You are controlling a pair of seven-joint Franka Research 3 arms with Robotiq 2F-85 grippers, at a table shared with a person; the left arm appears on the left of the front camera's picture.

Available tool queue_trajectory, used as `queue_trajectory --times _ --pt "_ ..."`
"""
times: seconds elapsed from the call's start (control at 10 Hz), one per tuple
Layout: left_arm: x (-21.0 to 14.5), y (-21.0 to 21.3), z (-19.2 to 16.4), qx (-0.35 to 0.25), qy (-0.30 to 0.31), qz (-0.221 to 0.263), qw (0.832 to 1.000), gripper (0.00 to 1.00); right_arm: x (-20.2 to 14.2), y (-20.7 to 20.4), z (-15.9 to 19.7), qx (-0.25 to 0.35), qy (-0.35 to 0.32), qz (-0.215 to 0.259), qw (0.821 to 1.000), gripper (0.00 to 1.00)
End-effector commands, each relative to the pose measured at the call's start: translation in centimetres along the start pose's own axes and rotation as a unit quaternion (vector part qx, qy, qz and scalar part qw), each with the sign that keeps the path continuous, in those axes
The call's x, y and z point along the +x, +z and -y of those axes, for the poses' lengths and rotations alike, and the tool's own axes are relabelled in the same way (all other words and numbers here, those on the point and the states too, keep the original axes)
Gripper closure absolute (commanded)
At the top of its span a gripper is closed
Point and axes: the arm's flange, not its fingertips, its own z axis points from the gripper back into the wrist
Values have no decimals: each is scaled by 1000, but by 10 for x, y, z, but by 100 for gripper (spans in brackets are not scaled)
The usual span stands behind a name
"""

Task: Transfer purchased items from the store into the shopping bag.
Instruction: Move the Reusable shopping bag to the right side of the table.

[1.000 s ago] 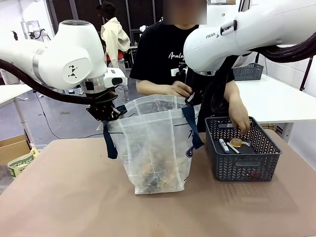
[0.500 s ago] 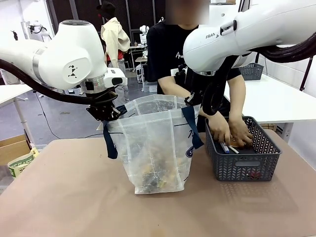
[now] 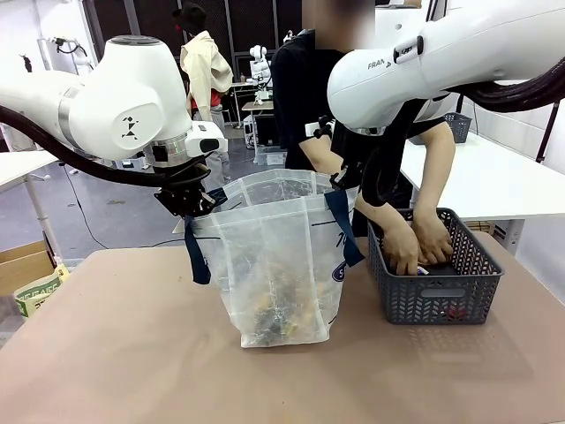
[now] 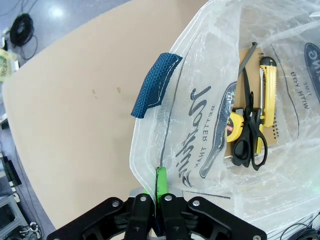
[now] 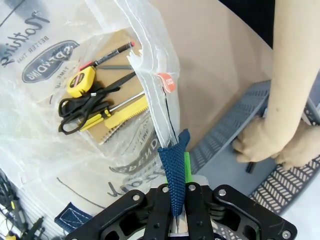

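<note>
Holds the shopping bag upright and open on the surface, left gripper clenched on its plastic rim, right gripper clenched on a navy strap, with black scissors, yellow tape measure and cutter inside, and a person's hands in the dark basket just beside.

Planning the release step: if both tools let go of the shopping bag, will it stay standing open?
Probably not: the shopping bag is thin, crinkly film, held up at its rim by the left tool and right tool, so it would likely slump. The scissors and tape measure inside may steady its base.
</note>
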Motion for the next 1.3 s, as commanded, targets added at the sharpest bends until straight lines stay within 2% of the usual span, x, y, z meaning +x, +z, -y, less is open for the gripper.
queue_trajectory --times 0.0,1.2 --pt "0 1 -3 1 2 1 1000 100 0 1 1 -1 0 1 1000 100" --pt "0 1 -3 1 2 1 1000 100 0 1 1 -1 0 1 1000 100"
